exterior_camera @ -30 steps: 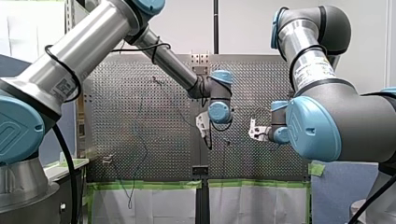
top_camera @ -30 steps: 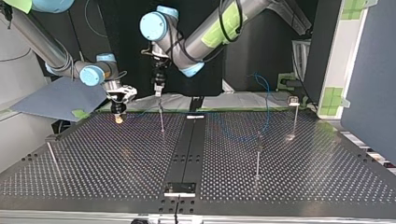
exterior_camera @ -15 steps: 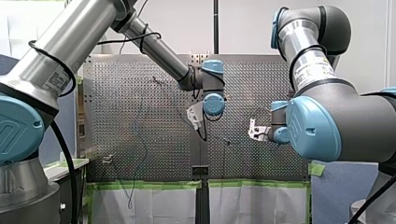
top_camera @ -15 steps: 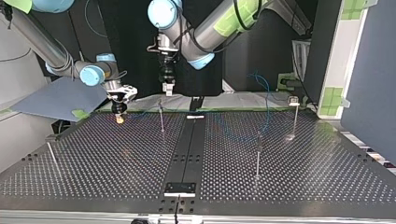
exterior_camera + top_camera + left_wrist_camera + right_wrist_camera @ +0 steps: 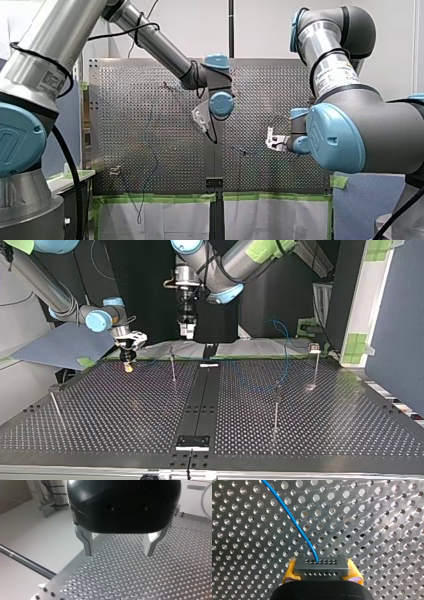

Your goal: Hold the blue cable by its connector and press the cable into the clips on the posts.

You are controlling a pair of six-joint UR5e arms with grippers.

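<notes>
Blue cable [image 5: 294, 525]: where is it?
– Its connector [image 5: 320, 566] is clamped between my right gripper's [image 5: 321, 568] yellow pads, at the top view's far left.
– And my left gripper [image 5: 118, 551]?
– Fingers apart, holding nothing, raised above the perforated table [image 5: 150, 580].

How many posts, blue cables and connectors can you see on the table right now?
Posts: 4
Blue cable: 1
Connector: 1
Total: 6
</notes>
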